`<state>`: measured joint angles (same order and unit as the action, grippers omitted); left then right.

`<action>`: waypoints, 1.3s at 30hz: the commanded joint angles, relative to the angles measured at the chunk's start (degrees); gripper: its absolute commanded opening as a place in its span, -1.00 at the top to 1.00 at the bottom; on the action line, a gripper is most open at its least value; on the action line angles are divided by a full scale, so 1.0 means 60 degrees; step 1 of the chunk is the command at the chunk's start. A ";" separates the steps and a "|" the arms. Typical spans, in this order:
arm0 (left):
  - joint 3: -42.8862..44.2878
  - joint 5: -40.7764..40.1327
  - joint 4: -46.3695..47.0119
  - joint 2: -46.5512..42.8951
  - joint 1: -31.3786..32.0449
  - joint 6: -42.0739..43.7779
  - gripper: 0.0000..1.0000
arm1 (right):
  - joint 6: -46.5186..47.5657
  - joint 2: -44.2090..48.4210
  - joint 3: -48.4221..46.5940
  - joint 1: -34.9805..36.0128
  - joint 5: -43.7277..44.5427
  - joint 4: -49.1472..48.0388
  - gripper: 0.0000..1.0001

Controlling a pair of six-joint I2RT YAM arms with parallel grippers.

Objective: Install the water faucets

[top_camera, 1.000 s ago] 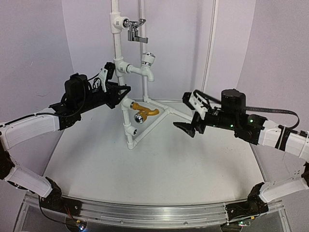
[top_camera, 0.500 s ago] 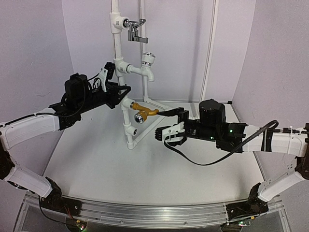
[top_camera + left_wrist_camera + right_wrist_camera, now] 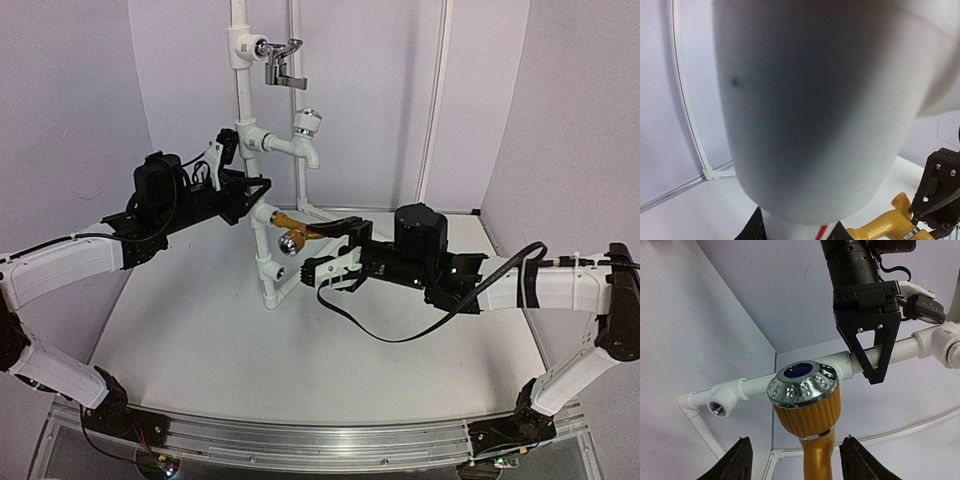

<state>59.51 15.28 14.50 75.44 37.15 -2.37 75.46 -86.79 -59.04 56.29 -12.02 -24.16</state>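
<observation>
Judging from the layout, this is the grasp step on the brass faucet. It sticks out sideways from a fitting on the lower branch of the white pipe stand, above the worktop, with its knob facing the arms rather than up. The white plastic tap and chrome lever tap sit higher on the stand and look mounted.

Hands:
- The left hand is pressed together on the stand's pipe just beside the faucet's fitting. My read is that it's bracing the stand.
- The right hand is spread. Its fingers sit either side of the faucet neck below the knob, with a gap on both sides and no contact.

Next move, my read: pinch the brass body, not the knob, since the knob may just spin. Then turn about the thread axis so it seats with the spout pointing down. That needs a square grip on a round, smooth part, so slip is the likely failure.

Hard to make out:
- The threaded joint is hidden behind the fitting, so I can't tell how far in it is.
- The left wrist view is almost all blurred pipe, with only a sliver of brass at the lower right.
- The spout is cut off at the bottom of the right wrist view.
- There's an open socket on the stand. I can't tell whether a tap belongs there.
</observation>
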 commanded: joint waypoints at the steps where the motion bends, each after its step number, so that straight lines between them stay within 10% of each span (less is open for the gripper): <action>1: -0.0284 0.1720 -0.1427 0.0238 0.0447 -0.1390 1.00 | -0.0162 -0.0310 -0.0500 0.0052 0.0082 -0.0985 -0.23; 21: -0.0273 0.1833 -0.1423 0.0247 0.0453 -0.1407 1.00 | 0.0168 -0.1332 -0.0670 0.0236 0.0755 -0.2537 0.19; 32: -0.0260 0.2055 -0.1431 0.0328 0.0440 -0.1414 1.00 | -0.0478 -0.1577 -0.0778 0.0311 0.0911 -0.2549 0.98; 39: -0.0237 0.2252 -0.1423 0.0391 0.0460 -0.1529 1.00 | -0.1693 -0.1749 -0.0812 0.0409 0.1206 -0.2522 1.00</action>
<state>59.51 15.43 14.57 75.55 36.97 -2.43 72.64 -94.57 -61.05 57.75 -6.76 -38.13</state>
